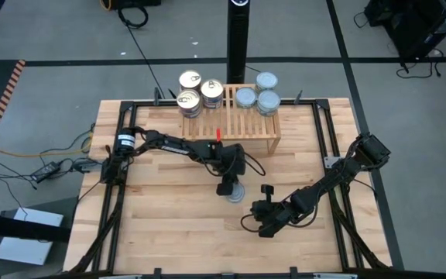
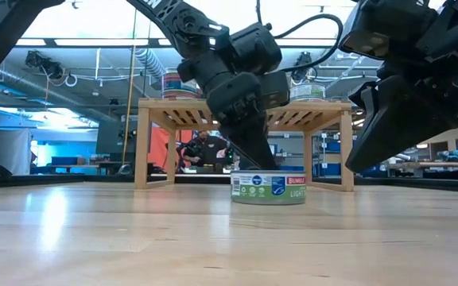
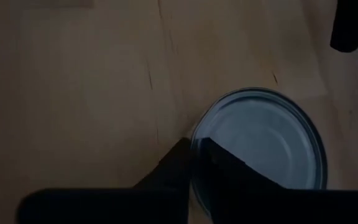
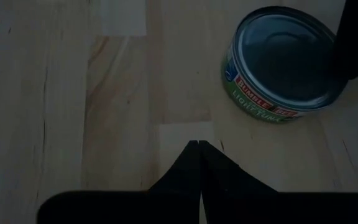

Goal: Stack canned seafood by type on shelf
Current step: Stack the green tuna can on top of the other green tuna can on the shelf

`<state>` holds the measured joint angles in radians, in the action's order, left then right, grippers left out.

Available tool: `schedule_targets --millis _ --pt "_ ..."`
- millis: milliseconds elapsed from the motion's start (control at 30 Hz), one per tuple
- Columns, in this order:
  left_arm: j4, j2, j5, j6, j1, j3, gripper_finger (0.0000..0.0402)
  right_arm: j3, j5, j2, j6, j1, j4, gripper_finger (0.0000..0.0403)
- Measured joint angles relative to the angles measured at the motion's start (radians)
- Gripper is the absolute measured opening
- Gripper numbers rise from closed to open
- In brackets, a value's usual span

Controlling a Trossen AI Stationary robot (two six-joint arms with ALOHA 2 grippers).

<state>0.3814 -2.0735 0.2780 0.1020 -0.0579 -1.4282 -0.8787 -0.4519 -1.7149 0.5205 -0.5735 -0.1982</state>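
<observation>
Your left tool, fingers nearly together, pinches the rim of the short round blue-lidded metal tin mid-counter. Your right tool waits nearby, pressed together. Other tins top the light-wood slatted shelf at the far edge.

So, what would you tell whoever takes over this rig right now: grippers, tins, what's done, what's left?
Left gripper: down at the one tin on the table, a finger on either side of its rim, nearly closed; the tin rests on the table.
Right gripper: shut, empty, waiting near that tin.
Shelf: gold-lid tins at its left end, blue-silver-lid tins at its right end, some stacked.
Done: all tins but one are up, sorted by lid.
Left: this blue-silver-lid tin should probably go with the right group.
</observation>
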Motion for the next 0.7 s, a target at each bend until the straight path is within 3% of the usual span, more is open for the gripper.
schedule_targets --millis 167,433,700 --pt "0.005 0.015 -0.027 0.005 0.001 0.003 0.0005 0.0 0.0 0.0 0.0 0.0 0.0 0.0007" --pt "0.022 0.057 -0.095 0.044 0.0 0.008 0.0002 0.0 0.0 0.0 0.0 0.0 -0.005 0.0007" --pt "0.018 0.086 -0.237 0.081 0.019 0.007 0.0001 0.0 0.0 0.0 0.011 -0.003 -0.027 0.0007"
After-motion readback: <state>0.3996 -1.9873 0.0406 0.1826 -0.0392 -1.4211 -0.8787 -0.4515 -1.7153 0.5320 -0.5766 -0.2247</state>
